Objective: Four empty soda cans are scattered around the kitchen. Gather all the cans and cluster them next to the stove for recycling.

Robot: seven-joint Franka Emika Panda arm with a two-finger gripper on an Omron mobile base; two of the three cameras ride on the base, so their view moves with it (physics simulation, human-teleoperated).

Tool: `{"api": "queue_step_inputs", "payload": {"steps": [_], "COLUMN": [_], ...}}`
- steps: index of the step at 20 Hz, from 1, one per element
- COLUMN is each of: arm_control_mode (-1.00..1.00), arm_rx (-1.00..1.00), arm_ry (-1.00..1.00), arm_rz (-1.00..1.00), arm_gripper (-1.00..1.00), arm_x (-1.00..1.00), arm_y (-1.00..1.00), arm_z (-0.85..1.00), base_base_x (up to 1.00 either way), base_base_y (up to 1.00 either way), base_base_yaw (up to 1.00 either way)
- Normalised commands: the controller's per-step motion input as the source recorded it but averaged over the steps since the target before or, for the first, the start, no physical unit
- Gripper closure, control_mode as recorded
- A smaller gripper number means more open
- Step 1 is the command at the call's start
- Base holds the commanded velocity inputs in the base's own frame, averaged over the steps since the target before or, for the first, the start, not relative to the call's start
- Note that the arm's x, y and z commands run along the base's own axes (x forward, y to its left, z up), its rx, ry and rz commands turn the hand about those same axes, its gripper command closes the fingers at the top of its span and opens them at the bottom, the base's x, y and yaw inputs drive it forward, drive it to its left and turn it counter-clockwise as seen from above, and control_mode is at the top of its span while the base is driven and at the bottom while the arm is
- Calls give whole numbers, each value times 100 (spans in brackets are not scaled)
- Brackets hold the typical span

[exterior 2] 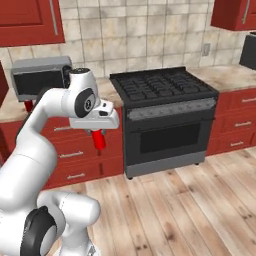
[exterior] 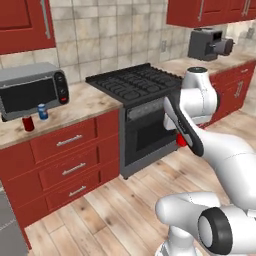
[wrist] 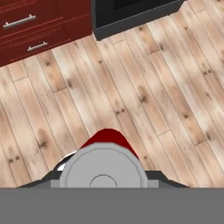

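1. You have one stove point(exterior: 135, 82) between the red cabinets.
2. One toaster oven point(exterior: 32, 90) sits on the counter to its left.
3. Count three soda cans: a red can point(exterior 2: 100, 140) clamped in your gripper point(exterior 2: 99, 138) above the floor, plus a second red can point(exterior: 28, 123) and one blue can point(exterior: 43, 111) standing before the toaster oven.

You have a grey toaster oven point(exterior: 32, 90) on the far left of the marble bench point(exterior: 87, 102) — its black knobs sit on its right panel. Red drawers point(exterior: 67, 162) with silver handles run below it. Far right, a dark appliance point(exterior: 209, 43) stands on the bench under red wall cabinets point(exterior: 210, 11). Wood plank floor point(wrist: 144, 87) lies near you — tan tiles point(exterior 2: 135, 35) back the wall.
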Motion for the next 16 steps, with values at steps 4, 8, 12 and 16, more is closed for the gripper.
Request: {"api": "queue_step_inputs", "payload": {"steps": [4, 8, 12, 16], "arm_control_mode": [100, 100, 100, 100], "arm_rx": [0, 0, 0, 0], "arm_ry": [0, 0, 0, 0], "arm_rz": [0, 0, 0, 0], "arm_gripper": [100, 100, 100, 100], "arm_x": [0, 0, 0, 0], "arm_y": [0, 0, 0, 0], "arm_z": [0, 0, 0, 0], "base_base_x": [62, 78, 82, 72], "base_base_y": [-6, -32, -25, -21], "base_base_yaw": [29, 24, 20, 19]}}
